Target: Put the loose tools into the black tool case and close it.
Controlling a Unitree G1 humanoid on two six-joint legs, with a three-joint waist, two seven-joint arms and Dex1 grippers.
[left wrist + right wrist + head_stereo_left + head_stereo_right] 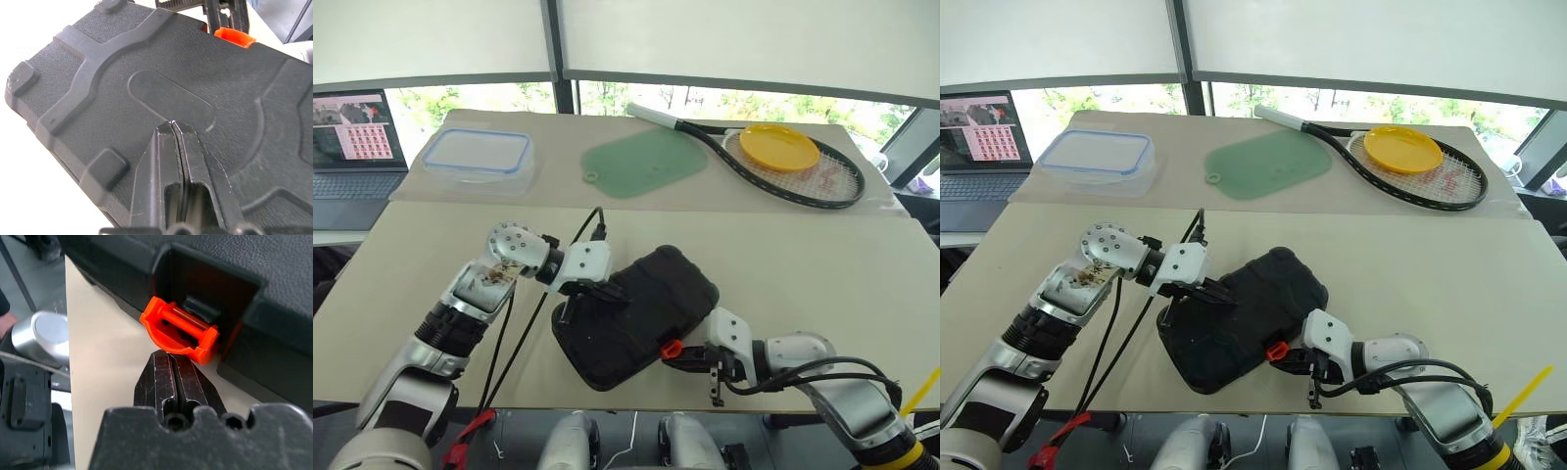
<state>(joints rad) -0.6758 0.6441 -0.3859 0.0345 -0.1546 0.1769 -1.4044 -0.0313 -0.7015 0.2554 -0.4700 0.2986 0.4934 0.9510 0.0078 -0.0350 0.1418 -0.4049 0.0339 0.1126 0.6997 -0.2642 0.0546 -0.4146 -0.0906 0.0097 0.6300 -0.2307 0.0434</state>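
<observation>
The black tool case [636, 313] lies with its lid down on the near table, near the front edge. Its small orange latch [182, 330] hangs unfastened at the case's near right side. My left gripper [172, 125] is shut, and its fingertips press on the textured lid from the left. My right gripper [172, 357] is shut too, its tips right beneath the latch [672, 348]. The loose tools are hidden or out of view.
On the far table lie a clear blue-rimmed container [478, 155], a green mat [644, 163], and a tennis racket [783, 166] with a yellow plate [779, 147] on its strings. A laptop [352, 142] stands at the far left. Black cables [524, 333] trail from my left arm.
</observation>
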